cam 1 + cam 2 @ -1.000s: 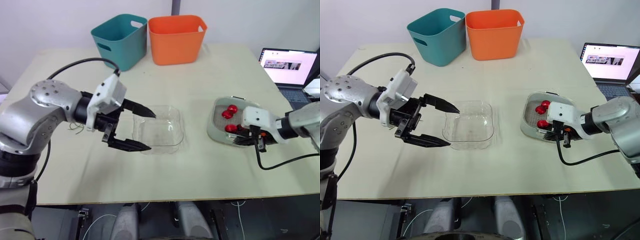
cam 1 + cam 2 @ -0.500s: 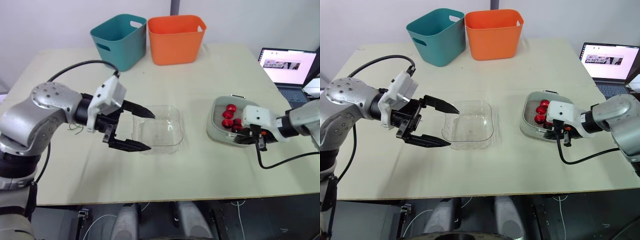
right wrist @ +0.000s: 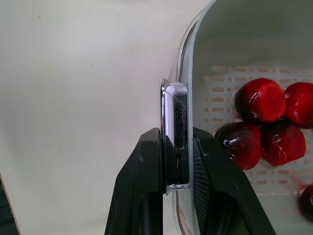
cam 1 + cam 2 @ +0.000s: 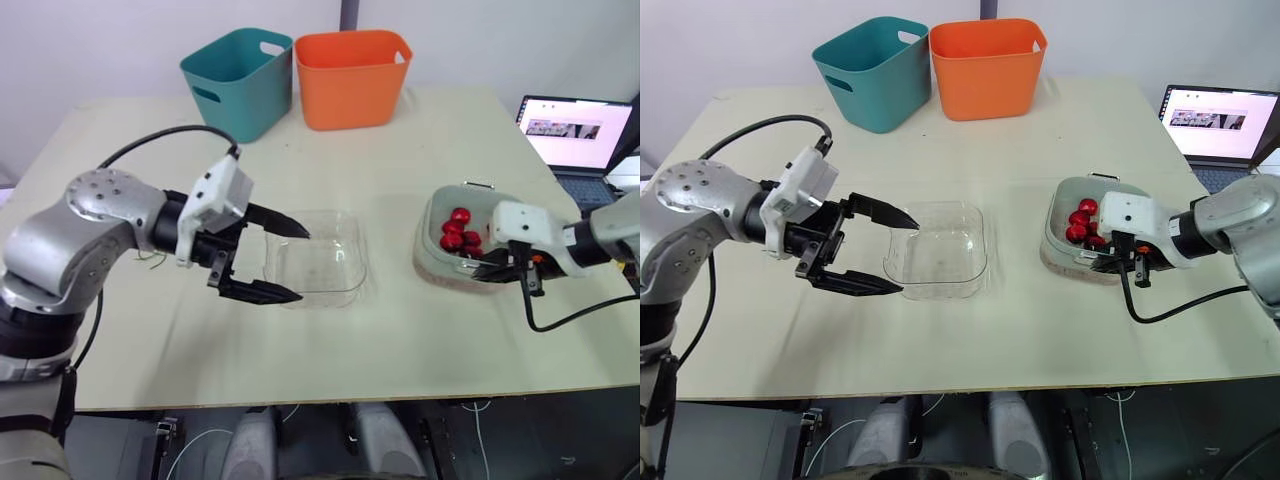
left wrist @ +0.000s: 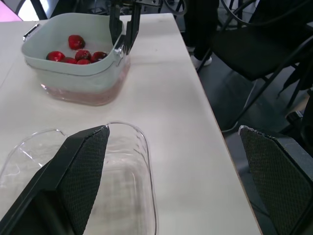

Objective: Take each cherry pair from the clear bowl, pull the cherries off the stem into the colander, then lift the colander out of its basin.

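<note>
Since the right gripper (image 4: 497, 268) is clamped on the near rim of the colander (image 4: 436, 215), the head view suggests the lift should go straight up and level. That way the cherries (image 4: 458, 232) do not roll to one side and the one-sided grip does not twist. The colander sits in the pale pink basin (image 4: 450, 277) at the right of the table (image 4: 400, 150), and seems slightly raised on the gripped side. The left gripper (image 4: 301, 264) hangs wide open at the left edge of the clear bowl (image 4: 330, 262), which looks empty and lies well apart from the colander.

From the left wrist view, the pink basin shows beneath the colander's wall. It might ride up with the colander, and a slow pull would reveal that early.

The right wrist view has both fingers (image 3: 142, 196) shut on the colander's metal handle (image 3: 174, 122), one on each face. The cherries lie just inside the rim beside them.
</note>
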